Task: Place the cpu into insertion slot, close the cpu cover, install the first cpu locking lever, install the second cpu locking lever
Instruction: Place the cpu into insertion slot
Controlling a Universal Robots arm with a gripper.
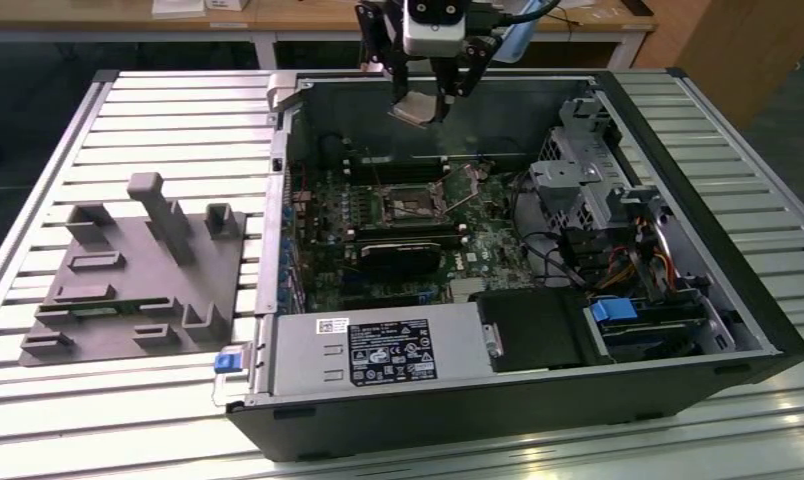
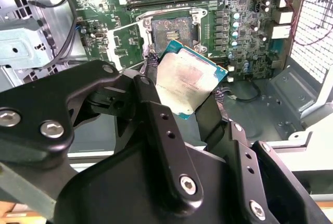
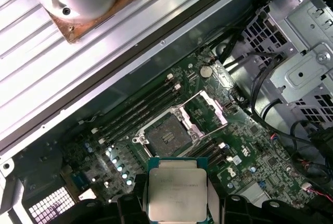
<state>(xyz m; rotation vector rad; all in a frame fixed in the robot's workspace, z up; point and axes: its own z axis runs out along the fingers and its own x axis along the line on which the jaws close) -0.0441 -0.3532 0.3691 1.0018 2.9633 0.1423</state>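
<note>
Silver-grey: 1 cpu [image 3: 177, 193] clamped in end effector [image 2: 184, 81]; 1 insertion slot [image 3: 167, 135] open.

Bright, even light glares off the slatted table [image 1: 175, 115] while the case [image 1: 509, 425] interior lies shadowed.

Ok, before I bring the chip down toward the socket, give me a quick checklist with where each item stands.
1. Grip on the cpu: ok, the gripper is shut on two opposite edges.
2. Insertion slot bare: ok, its dark centre is exposed with nothing in it.
3. Cpu cover out of the way: ok, it stands open beside the slot.
4. Cpu edges square with the slot: not ok, they look turned against it in both wrist views.
5. Cpu down near the slot: not ok, in the exterior view it hangs well above the circuit board.
</note>
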